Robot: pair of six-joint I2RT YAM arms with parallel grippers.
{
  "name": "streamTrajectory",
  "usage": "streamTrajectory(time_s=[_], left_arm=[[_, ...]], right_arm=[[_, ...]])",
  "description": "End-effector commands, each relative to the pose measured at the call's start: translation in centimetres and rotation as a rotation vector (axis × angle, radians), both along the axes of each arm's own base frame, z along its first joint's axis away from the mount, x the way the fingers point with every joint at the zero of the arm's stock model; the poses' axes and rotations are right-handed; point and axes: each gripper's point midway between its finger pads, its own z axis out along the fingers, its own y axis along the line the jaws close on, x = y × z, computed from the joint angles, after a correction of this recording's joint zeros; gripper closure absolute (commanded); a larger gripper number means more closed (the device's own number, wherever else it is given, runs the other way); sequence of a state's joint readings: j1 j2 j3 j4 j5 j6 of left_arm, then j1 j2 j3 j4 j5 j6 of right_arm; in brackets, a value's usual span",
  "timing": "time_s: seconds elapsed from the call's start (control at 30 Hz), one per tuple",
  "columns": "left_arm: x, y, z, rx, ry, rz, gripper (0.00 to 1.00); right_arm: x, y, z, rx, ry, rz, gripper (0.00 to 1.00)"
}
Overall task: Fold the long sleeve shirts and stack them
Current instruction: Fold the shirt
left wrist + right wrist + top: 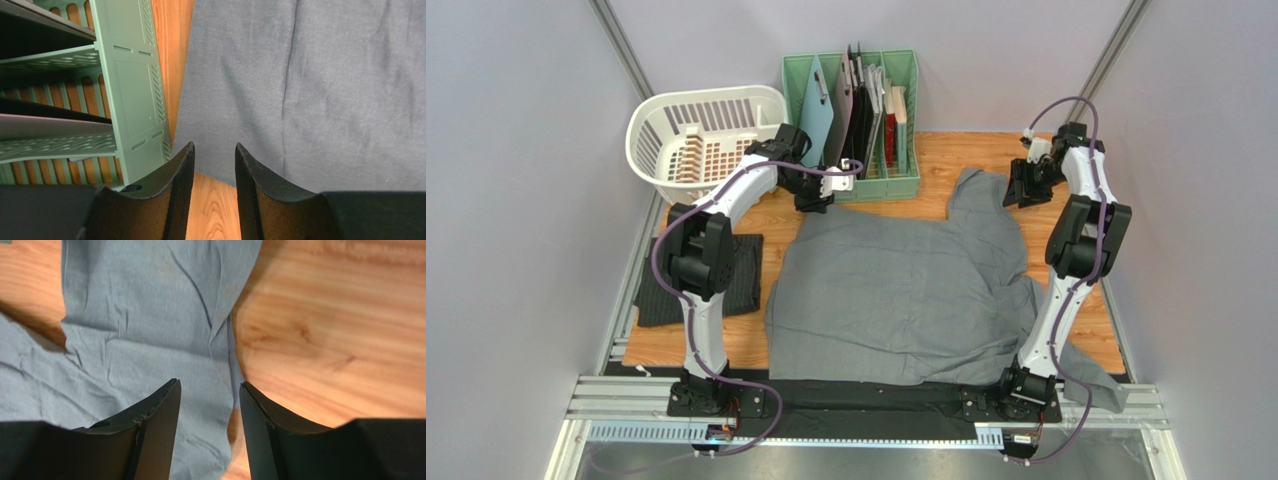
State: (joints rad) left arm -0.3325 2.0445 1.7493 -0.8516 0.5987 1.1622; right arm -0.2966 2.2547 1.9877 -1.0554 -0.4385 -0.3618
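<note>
Charcoal shirt [748, 268]: folded, left of the left gripper and nearer the bases.
Left gripper [214, 147]: released, holding nothing, green rack [132, 100] just beside it.
Grey shirt [896, 290]: spread out, reaching under both grippers.
Right gripper [209, 385]: released, over the shirt's edge.

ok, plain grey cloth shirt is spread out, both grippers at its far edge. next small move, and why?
Probably lower both and pinch that edge for the fold. The left gripper and right gripper are open, each over the border of the plain grey cloth shirt, holding nothing.
</note>
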Motion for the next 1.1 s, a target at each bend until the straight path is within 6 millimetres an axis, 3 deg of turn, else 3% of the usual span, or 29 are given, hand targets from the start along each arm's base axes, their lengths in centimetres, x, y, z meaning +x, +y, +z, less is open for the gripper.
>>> streamTrajectory(time_s=[0.0, 0.2, 0.43, 0.83, 1.07], left_arm=[[0.7, -0.6, -0.1, 0.004, -0.075, -0.110, 0.59], [0.8, -0.4, -1.8, 0.066, -0.080, -0.167, 0.61], [3.3, -0.2, -3.0, 0.118, -0.109, -0.125, 0.61], [5.4, -0.2, -3.8, 0.147, -0.163, -0.121, 0.56], [5.8, -0.1, -5.7, 0.188, -0.155, -0.158, 0.55]], right_arm=[[2.7, 0.3, -1.0, -0.039, -0.035, 0.009, 0.48], [3.3, 1.2, -2.3, -0.058, -0.022, 0.037, 0.50], [2.9, 1.2, -3.0, -0.066, -0.003, 0.039, 0.56], [2.4, 1.7, -2.6, -0.042, 0.000, 0.054, 0.62], [2.1, 2.1, -2.6, -0.019, 0.008, 0.068, 0.63]])
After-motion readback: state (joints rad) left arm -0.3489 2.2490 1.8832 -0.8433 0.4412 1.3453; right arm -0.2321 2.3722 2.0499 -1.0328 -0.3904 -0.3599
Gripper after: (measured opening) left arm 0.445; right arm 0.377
